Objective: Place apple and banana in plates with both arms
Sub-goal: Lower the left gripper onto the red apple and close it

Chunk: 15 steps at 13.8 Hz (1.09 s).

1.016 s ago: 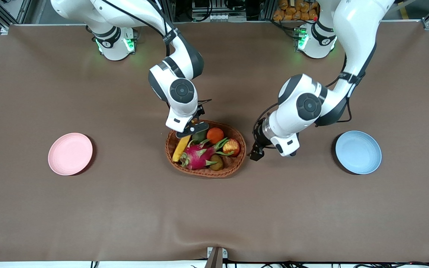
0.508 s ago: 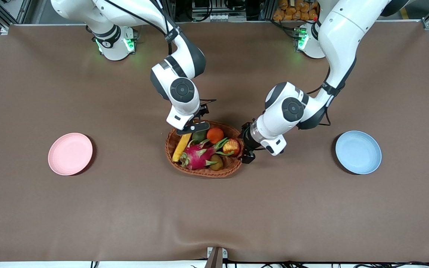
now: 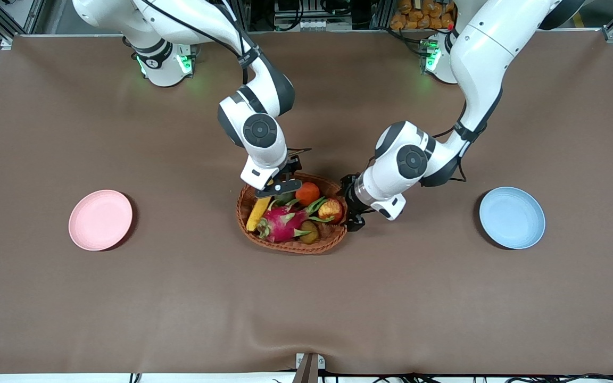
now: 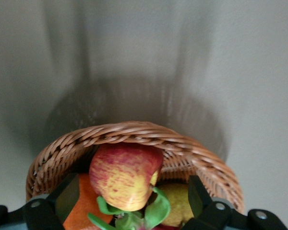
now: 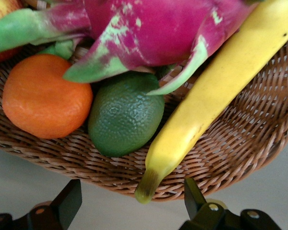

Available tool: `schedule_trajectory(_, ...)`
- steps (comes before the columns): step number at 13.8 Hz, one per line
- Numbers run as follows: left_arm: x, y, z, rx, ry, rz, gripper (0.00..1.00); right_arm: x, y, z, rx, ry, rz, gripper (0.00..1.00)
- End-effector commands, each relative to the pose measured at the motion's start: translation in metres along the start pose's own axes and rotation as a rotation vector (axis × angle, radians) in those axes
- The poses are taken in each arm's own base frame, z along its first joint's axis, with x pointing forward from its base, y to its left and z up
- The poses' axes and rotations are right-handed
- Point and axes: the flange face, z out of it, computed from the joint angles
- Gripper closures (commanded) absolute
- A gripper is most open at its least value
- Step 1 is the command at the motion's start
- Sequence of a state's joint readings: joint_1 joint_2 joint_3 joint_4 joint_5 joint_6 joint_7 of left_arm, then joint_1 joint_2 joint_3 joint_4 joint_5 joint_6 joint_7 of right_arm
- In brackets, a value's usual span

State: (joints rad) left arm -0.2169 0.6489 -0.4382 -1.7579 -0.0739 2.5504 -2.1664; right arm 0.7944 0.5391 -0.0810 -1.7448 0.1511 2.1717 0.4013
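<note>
The apple [image 3: 331, 209] and the banana [image 3: 259, 211] lie in a wicker basket [image 3: 296, 247] at mid-table. My left gripper [image 3: 348, 205] is at the basket's end toward the left arm. In the left wrist view it [image 4: 133, 199] is open, with the apple [image 4: 125, 175] between its fingers [image 4: 67, 196]. My right gripper [image 3: 277, 187] is over the banana's end farther from the front camera. It [image 5: 132, 201] is open, and the banana's [image 5: 206, 110] dark tip pokes over the rim between its fingers [image 5: 194, 196]. The pink plate [image 3: 100, 219] and blue plate [image 3: 512, 217] are empty.
The basket also holds a dragon fruit [image 3: 282, 222], an orange [image 3: 307, 193], a green citrus [image 5: 125, 112] and a brown kiwi [image 3: 308, 232]. The pink plate lies toward the right arm's end of the table, the blue plate toward the left arm's end.
My left gripper has moved from beside the basket in to its end, around the apple. My right gripper has shifted slightly over the banana's end. The fruit has not moved.
</note>
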Motion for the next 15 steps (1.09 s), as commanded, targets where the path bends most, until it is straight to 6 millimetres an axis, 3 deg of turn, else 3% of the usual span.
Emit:
schedule_trajectory(1,-0.009,-0.010,0.015,-0.025,0.017,-0.012,0.00,-0.007,-0.001,0.002,-0.005,-0.014,0.006,0.16)
schedule_trajectory(5,-0.009,-0.017,0.037,-0.039,0.051,0.029,0.00,-0.008,0.000,0.003,-0.011,-0.024,0.006,0.37)
schedule_trajectory(8,-0.012,-0.018,0.039,-0.049,0.041,0.034,0.00,-0.008,0.000,0.004,-0.011,-0.025,0.006,0.59)
schedule_trajectory(9,-0.012,-0.018,0.040,-0.052,0.038,0.033,0.12,-0.008,0.000,0.003,-0.011,-0.025,0.006,0.65)
schedule_trajectory(12,-0.013,-0.016,0.038,-0.057,0.034,0.041,1.00,-0.007,0.002,0.002,-0.010,-0.024,0.009,0.80)
schedule_trajectory(15,-0.023,-0.005,0.005,-0.089,0.029,0.056,1.00,-0.006,0.006,0.000,-0.010,-0.023,0.012,0.78)
